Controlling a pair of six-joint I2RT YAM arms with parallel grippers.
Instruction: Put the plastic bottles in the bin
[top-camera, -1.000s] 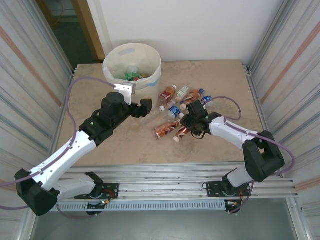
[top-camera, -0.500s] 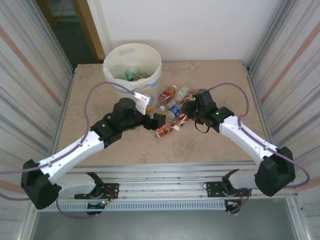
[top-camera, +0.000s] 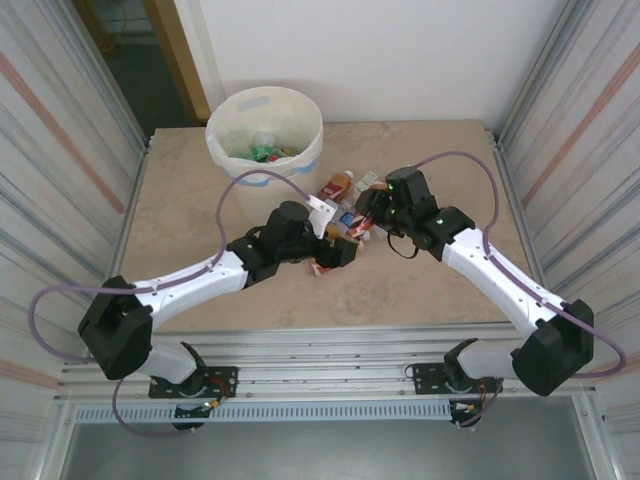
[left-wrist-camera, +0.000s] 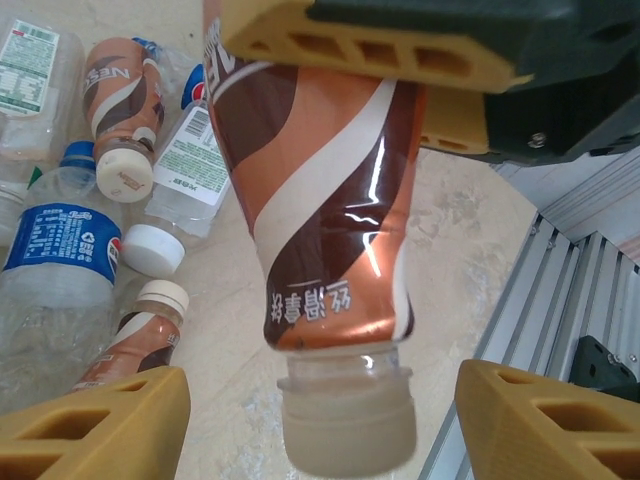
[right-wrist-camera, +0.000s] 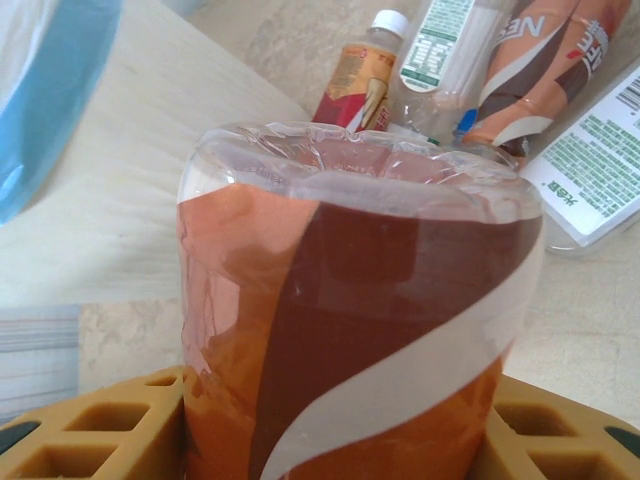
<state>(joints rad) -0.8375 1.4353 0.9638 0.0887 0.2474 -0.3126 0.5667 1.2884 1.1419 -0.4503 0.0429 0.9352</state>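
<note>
Brown-swirl bottle (left-wrist-camera: 330, 230) hangs cap-down, pinched by the right tool (right-wrist-camera: 340, 440); left tool (left-wrist-camera: 325, 430) stands spread beside its cap (left-wrist-camera: 348, 425). Likely a handover: left must clamp before carrying to the bin (top-camera: 311, 140).

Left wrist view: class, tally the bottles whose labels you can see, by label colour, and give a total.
brown-and-orange bottle: 3
white-label bottle: 2
blue-label bottle: 2
Total: 7

L fingers (left-wrist-camera: 95, 425) apart, R fingers (right-wrist-camera: 90, 440) clamped
</note>
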